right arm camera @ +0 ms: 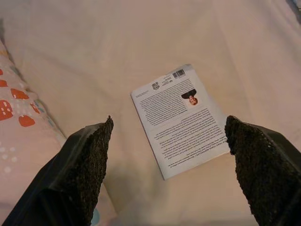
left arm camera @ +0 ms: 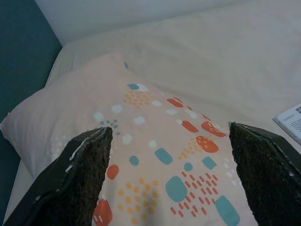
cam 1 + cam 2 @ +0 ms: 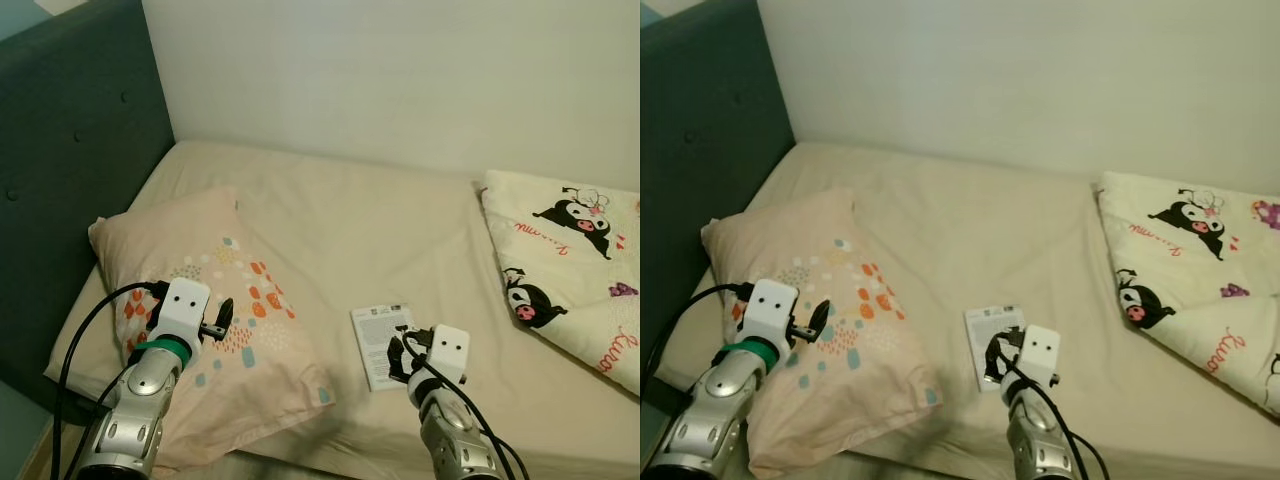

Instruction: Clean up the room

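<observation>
Beige-sheeted bed (image 3: 330, 215): right gripper (image 3: 408, 357), fingers apart and empty, hovers over the white printed booklet (image 3: 378, 338) at lower centre, apparently for pickup; left gripper (image 3: 217, 318), likewise spread, above the spotted pillow (image 3: 215, 300).

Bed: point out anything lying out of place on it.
A white booklet lies loose and askew on the bare sheet, between the patterned pillow and the folded cartoon blanket. The open right gripper hovers above it.
</observation>
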